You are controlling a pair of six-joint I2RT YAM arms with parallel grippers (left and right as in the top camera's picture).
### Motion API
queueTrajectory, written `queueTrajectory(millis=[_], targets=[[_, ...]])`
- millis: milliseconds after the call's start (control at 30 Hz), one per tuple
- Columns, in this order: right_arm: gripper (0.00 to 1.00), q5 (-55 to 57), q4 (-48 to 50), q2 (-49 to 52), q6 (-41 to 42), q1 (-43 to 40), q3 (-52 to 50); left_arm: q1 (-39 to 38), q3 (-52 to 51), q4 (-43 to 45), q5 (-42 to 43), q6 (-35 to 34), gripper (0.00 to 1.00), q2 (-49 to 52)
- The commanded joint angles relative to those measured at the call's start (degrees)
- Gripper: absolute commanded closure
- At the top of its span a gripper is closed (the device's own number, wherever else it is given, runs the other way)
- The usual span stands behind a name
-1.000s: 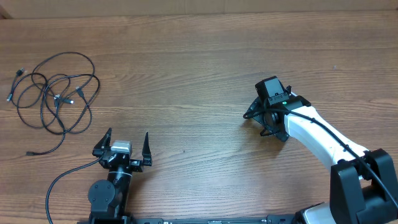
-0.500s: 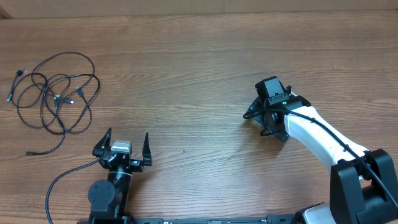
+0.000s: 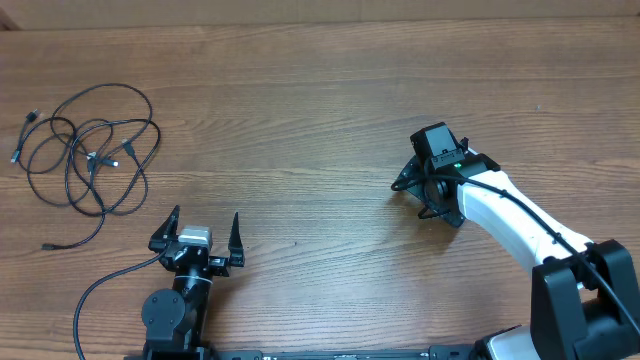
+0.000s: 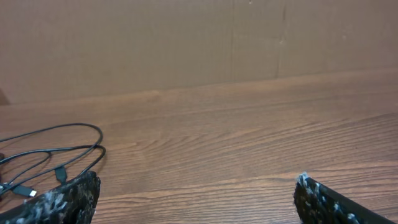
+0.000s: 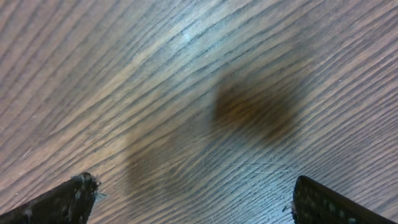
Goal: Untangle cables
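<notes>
The cables (image 3: 90, 150) lie as a loose tangle of thin black loops with small plug ends at the table's far left; part of the tangle shows at the left edge of the left wrist view (image 4: 56, 152). My left gripper (image 3: 200, 225) is open and empty near the front edge, a short way right and in front of the tangle, its fingers apart over bare wood (image 4: 196, 186). My right gripper (image 3: 420, 190) is open and empty over bare wood at the right (image 5: 189, 186), far from the cables.
The wooden table (image 3: 300, 120) fills the overhead view. A thicker black wire (image 3: 95, 290) runs from the left gripper's wrist along the front left. A brown wall (image 4: 186, 43) stands behind the table's far edge.
</notes>
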Motion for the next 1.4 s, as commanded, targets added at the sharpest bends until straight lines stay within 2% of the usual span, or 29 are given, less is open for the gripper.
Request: queueTrajectory(millis=[0, 267, 833, 1067, 1367], targets=[[0.0, -0.1, 0.3, -4.1, 0.4, -0.1, -0.2, 0.3, -0.2, 0.0, -0.2, -0.2, 0.0, -0.7], [0.0, -0.1, 0.3, -15.4, 0.4, -0.1, -0.2, 0.3, -0.2, 0.0, -0.2, -0.2, 0.0, -0.7], [0.0, -0.1, 0.2, -46.9, 0.4, -0.1, -0.2, 0.3, -0.2, 0.0, -0.2, -0.2, 0.0, -0.7], [0.0, -0.1, -0.1, -53.3, 0.4, -0.2, -0.2, 0.3, -0.2, 0.0, -0.2, -0.2, 0.0, -0.7], [0.0, -0.1, -2.6, -52.5, 0.4, -0.1, -0.2, 0.3, -0.2, 0.0, -0.2, -0.2, 0.0, -0.7]])
